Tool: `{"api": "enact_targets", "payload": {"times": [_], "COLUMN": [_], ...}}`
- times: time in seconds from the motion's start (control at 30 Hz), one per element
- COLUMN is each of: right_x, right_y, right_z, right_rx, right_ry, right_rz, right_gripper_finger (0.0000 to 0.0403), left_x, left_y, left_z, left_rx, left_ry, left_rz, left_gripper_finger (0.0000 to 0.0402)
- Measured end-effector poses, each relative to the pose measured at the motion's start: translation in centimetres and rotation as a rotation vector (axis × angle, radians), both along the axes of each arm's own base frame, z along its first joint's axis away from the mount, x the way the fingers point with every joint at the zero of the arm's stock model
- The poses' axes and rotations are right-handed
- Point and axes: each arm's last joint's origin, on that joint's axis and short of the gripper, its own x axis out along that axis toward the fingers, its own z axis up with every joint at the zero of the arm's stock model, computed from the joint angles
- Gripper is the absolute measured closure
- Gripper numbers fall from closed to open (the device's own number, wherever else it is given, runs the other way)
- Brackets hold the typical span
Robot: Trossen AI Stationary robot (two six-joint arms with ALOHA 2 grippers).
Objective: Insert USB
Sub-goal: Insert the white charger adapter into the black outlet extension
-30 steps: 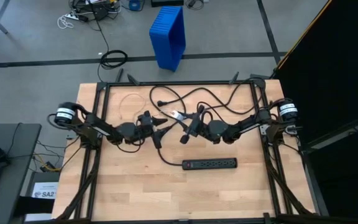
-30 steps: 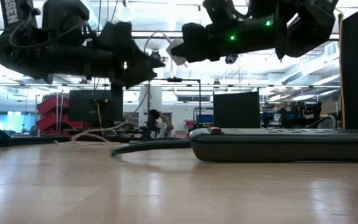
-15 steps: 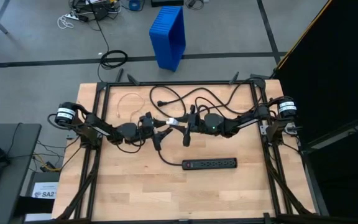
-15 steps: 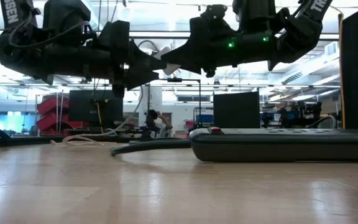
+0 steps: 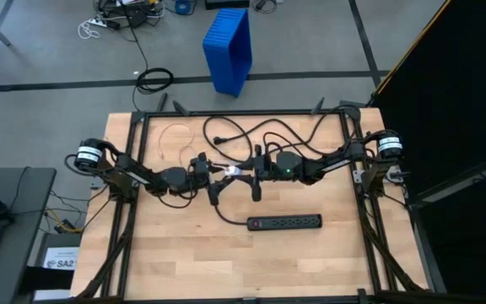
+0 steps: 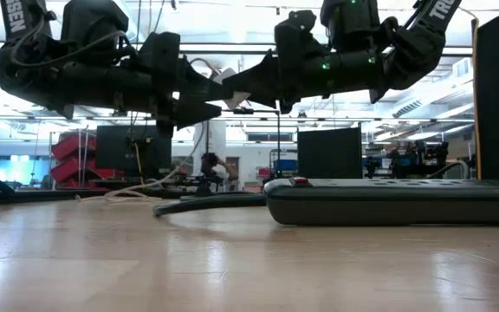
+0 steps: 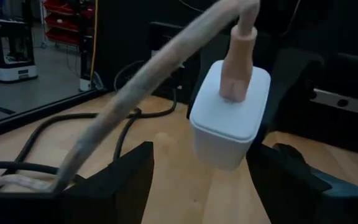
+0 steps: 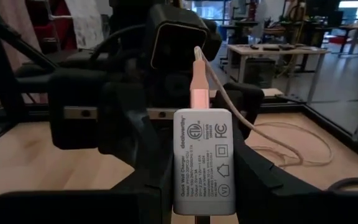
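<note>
The USB is a thin pale beige cable [image 5: 171, 135] looped on the far left of the table. Its pinkish plug [image 8: 197, 90] sits at the far end face of a white charger block [image 8: 205, 162]. The block hangs in mid-air between the two arms [image 5: 232, 171]. My right gripper [image 8: 204, 186] is shut on the block, coming from the table's right. My left gripper [image 7: 194, 174] faces it from the left, open, with a finger on either side of the block's plug end [image 7: 229, 118]. The cable [image 7: 135, 87] bends back from the plug past the left fingers. My right gripper pinches the white charger block by its two narrow sides [image 8: 178, 180], at the end away from the plug. Its fingers come in level from the table's right and lie along the block. The block is lifted clear of the table, plug end toward the left gripper. My left gripper: the cable runs close by one finger [image 7: 114, 180], and I cannot tell whether they touch.
A black power strip [image 5: 285, 222] lies on the near half of the table, seen side-on in the low view [image 6: 397, 199]. Its thick black cord [image 5: 251, 131] winds over the far half. A blue bin [image 5: 229, 46] stands on the floor beyond the table.
My right gripper has moved toward the table's left, closing on the left gripper, and has turned from slanted to level, carrying the white block with it. The block's plug end now stands between the left fingers.
</note>
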Motion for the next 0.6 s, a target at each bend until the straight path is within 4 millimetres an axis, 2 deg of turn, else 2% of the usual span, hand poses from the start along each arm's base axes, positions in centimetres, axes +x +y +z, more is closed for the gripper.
{"api": "enact_targets", "payload": {"times": [0.4,0.6], "right_x": [-0.03,-0.04], "right_y": [-0.24,-0.52], "right_z": [-0.31,-0.08], "right_rx": [0.029,0.058], "right_ry": [0.036,0.011], "right_rz": [0.084,0.113], "right_gripper_finger": [0.0318,0.0318], "left_x": [0.06,0.06], "left_y": [-0.24,-0.26], "left_z": [0.05,0.20], "left_rx": [0.057,0.058], "left_ry": [0.008,-0.008], "left_rz": [-0.084,-0.091], "left_gripper_finger": [0.0165,0.0191]}}
